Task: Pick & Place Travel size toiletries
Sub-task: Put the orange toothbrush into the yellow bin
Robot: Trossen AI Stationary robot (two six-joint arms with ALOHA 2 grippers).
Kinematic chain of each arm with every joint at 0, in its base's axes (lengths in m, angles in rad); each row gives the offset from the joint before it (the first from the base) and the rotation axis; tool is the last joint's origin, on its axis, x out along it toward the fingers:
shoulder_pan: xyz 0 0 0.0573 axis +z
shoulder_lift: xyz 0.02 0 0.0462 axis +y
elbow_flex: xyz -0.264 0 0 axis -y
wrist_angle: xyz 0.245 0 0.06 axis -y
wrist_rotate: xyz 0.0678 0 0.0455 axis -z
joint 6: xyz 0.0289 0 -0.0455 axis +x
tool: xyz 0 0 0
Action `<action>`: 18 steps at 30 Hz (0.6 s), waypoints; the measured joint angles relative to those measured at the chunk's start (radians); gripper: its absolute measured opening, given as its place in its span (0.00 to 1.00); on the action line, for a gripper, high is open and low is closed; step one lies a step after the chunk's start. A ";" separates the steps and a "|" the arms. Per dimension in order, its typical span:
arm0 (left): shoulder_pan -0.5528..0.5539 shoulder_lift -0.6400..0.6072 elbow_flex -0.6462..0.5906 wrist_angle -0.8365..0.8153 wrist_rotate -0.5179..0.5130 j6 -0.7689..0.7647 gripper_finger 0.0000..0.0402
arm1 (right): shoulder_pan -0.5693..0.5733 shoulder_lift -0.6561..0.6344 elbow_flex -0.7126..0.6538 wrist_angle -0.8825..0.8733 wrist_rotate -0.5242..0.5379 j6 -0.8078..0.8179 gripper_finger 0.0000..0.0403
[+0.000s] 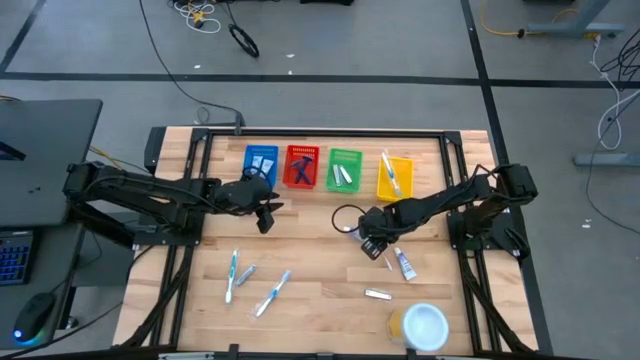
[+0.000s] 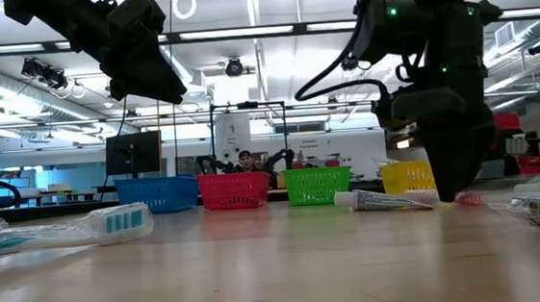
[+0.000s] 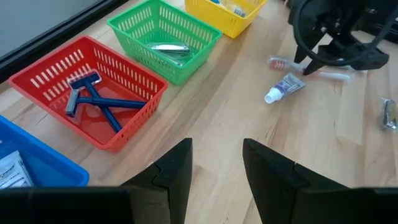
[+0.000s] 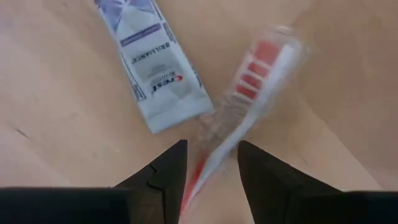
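A red-and-white toothbrush (image 4: 261,68) lies flat on the table beside a white-and-blue toothpaste tube (image 4: 152,68). My right gripper (image 4: 211,168) is open and low over the table, pointing down, with a finger on each side of the toothbrush's handle (image 4: 208,158). The high view shows this right gripper (image 1: 372,246) just left of the tube (image 1: 404,264). My left gripper (image 1: 266,216) is open and raised, in front of the blue basket (image 1: 262,162). Two teal toothbrushes (image 1: 233,275) (image 1: 246,271) (image 1: 272,293), a shorter bluish item and a small silvery item (image 1: 377,294) lie nearer the table's near edge. My right gripper comes down from above with its open fingers across the toothbrush's handle (image 4: 208,158), which lies on the table between them. I cannot tell whether either finger touches it.
Four baskets stand in a row at the far side: blue, red (image 3: 93,93) with dark blue razors, green (image 3: 165,37) with silvery items, yellow (image 1: 394,176) with toothbrushes. A round white-and-yellow container (image 1: 421,326) sits near the table's near right corner. A black cable loop (image 1: 345,219) lies beside the right gripper.
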 joint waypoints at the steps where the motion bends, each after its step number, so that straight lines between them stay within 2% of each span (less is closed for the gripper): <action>1: 0.000 0.000 0.000 0.000 0.000 0.000 0.37 | -0.004 0.000 -0.014 0.028 -0.003 -0.010 0.38; 5: 0.000 0.000 0.000 0.001 0.000 0.000 0.37 | -0.017 0.000 -0.049 0.080 -0.005 -0.048 0.35; 14: 0.000 0.000 0.000 0.009 -0.012 0.000 0.37 | -0.025 0.001 -0.056 0.058 0.020 -0.069 0.11; 18: 0.000 0.000 0.000 0.008 -0.022 0.000 0.37 | -0.025 -0.017 -0.027 0.011 0.022 -0.070 0.07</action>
